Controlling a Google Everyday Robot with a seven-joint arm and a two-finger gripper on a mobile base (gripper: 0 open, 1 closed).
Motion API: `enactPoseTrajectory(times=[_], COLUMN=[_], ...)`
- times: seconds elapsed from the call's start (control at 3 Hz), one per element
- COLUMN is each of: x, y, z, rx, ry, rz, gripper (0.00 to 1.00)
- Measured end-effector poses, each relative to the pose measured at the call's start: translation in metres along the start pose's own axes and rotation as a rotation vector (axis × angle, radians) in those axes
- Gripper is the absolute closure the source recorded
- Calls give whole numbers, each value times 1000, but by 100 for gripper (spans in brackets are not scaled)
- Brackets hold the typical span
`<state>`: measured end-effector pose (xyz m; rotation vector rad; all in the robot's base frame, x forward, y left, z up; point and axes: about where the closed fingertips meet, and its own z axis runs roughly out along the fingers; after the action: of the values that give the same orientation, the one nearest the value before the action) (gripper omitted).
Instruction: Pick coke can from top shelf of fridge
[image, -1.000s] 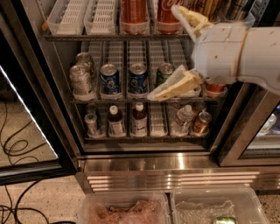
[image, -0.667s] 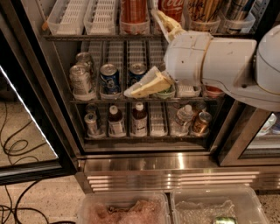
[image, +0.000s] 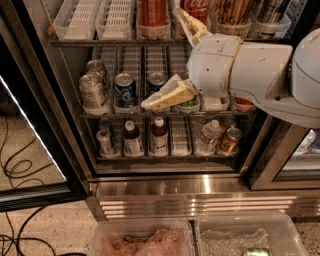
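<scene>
Hovering gripper (image: 163, 59) before fridge (image: 200, 187) | fingers (image: 170, 95) spread wide, grasping nothing | upper finger at 7 o'clock of coke can (image: 198, 7) | can upright on top shelf (image: 100, 43), 12 o'clock.

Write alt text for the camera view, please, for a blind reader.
The robot's white hand, fingers spread open, reaches into an open fridge, its upper finger near the red coke can on the top shelf. Cans and bottles sit lower down.
</scene>
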<state>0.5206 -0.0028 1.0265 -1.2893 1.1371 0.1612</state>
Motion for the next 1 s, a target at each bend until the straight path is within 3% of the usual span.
enactPoseTrajectory(times=[0.33,1.0], x=[7,17], y=[-14,-39], z=[6,16], rx=[37,55], ry=[1,-9], rz=[1,-7], gripper=[0,0])
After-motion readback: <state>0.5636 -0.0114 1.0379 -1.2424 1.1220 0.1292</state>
